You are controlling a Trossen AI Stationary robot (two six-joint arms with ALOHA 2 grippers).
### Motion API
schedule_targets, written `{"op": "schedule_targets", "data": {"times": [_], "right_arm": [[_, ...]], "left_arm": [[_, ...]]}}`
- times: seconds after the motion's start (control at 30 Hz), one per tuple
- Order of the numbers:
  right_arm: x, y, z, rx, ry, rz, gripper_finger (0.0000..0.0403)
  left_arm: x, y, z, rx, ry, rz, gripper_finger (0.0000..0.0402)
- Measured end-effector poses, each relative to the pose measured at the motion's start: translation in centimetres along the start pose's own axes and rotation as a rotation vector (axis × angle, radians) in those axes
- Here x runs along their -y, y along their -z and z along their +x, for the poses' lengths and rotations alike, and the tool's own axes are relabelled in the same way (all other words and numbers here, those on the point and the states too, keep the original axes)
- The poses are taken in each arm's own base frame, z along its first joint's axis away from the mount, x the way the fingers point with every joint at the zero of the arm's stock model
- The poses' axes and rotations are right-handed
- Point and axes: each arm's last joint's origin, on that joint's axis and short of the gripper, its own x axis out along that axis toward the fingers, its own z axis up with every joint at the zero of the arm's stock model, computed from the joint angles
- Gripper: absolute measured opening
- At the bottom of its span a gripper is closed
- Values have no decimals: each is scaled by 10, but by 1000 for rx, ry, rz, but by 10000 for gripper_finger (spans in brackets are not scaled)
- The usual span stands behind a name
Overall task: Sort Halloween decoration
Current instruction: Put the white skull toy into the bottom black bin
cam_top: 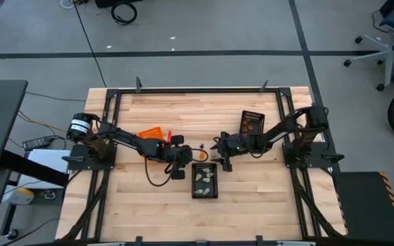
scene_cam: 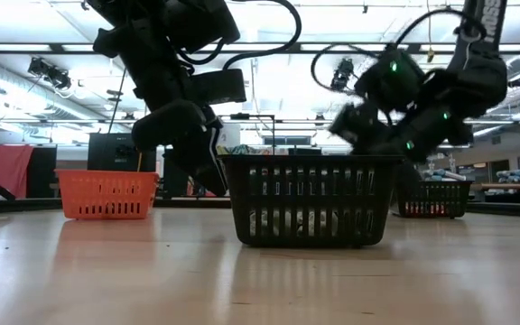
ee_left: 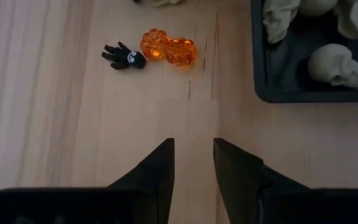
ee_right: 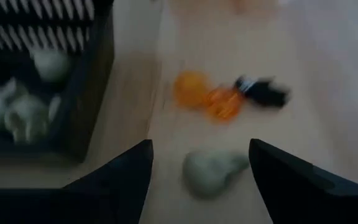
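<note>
Pale wooden plank tabletop (cam_top: pixel 156 212) inside a black metal frame, on a grey floor crossed by dark tape lines; blue office chair (cam_top: pixel 388 31) at the frame's upper right. Met at centre frame over the loose pieces: left gripper (ee_left: pixel 191 165), jaws slightly apart and empty, and right gripper (ee_right: pixel 197 168), jaws wide apart and empty, a pale grey-white toy piece (ee_right: pixel 213 173) lying between its fingers. Lay just ahead on bare wood: two orange translucent pumpkin beads (ee_left: pixel 168 48), touching each other, and a tiny black spider toy (ee_left: pixel 124 57) beside them. Held pale skull pieces (ee_left: pixel 331 64): black mesh bin (cam_top: pixel 204 180), lower centre. Stood apart: orange rectangular bin (cam_top: pixel 152 133) left of centre, second black mesh bin (cam_top: pixel 251 123) right of centre. Open planks toward the bottom edge.
</note>
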Motion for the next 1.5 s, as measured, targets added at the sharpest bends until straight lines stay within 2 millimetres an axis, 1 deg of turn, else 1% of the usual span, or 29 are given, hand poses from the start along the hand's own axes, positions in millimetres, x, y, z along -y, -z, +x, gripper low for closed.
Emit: {"op": "schedule_targets", "data": {"times": [0.07, 0.17, 0.27, 0.5, 0.67, 0.73, 0.9, 1.07, 1.17, 1.33, 1.43, 1.5], "right_arm": [[0, 8, 6, -18, -20, 10, 270], [2, 12, 9, -35, -26, 14, 264], [4, 12, 8, -49, -30, 18, 245], [8, 8, -3, -107, -16, -7, 168], [8, 9, -5, -125, -2, -32, 113], [8, 9, -5, -126, 1, -33, 101], [8, 8, -7, -127, 7, -32, 98], [6, 1, -18, -131, 40, -41, 101], [5, -10, -27, -103, 84, -54, 101], [-3, -25, -40, -25, 68, -70, 101], [-11, -37, -48, 57, 3, -79, 101], [-18, -47, -53, 144, -88, -82, 101]], "left_arm": [[0, 0, 0, 0, 0, 0, 116], [0, 0, 0, 0, 0, 0, 116], [0, 0, 0, -1, 0, 1, 116], [0, 2, 0, -17, -1, 6, 116], [0, 2, 0, -17, -1, 6, 116], [0, 2, 0, -17, -1, 6, 116], [0, 2, 0, -16, -1, 3, 116], [0, 2, 0, -16, -1, 2, 116], [0, 2, 0, -15, -1, 3, 116], [0, 1, 0, -15, -1, 5, 116], [0, 1, 0, -15, -1, 5, 116], [0, 1, 0, -15, -1, 5, 116]]}}
